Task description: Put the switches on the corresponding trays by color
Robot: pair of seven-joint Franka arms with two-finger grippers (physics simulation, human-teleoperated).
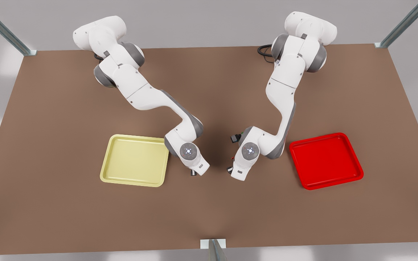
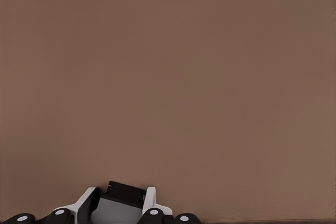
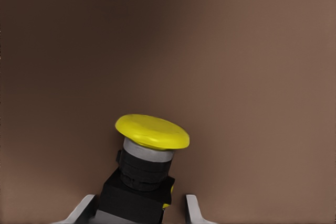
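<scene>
Table (image 1: 67, 203): brown and flat, and both arm bases stand at its far edge in the front view.

Arms: two white Frankas, both bent down toward the table's middle. I match them by what the wrist views show. The arm on the front view's left is taken as the right arm, and the one on the front view's right as the left arm.

Yellow tray (image 1: 132, 159): pale, lies flat on the front view's left, nothing in it. The right arm's wrist is just beside its far right corner.

Red tray (image 1: 325, 159): bright, lies flat on the front view's right, nothing in it. It is near the left arm's elbow and well apart from the yellow tray.

Right gripper (image 1: 193, 173) (image 3: 137, 199): low over the table between the trays, just off the yellow tray. Its fingers (image 3: 190, 205) are spread on either side of the yellow switch, with a gap showing on each side.

Left gripper (image 1: 229, 169) (image 2: 121, 190): low over the table, facing the right gripper across a short stretch of bare table. It pinches a dark switch, with the fingers (image 2: 150, 195) tight against its body.

Yellow switch (image 3: 144, 166): tilted, black body between the right fingers, broad yellow cap clear of them.

Dark switch (image 2: 126, 187): only the boxy body shows, so I cannot tell the cap colour.

Green switch (image 1: 236, 137): dark body with a hint of green, on the table beside the left arm's wrist.
</scene>
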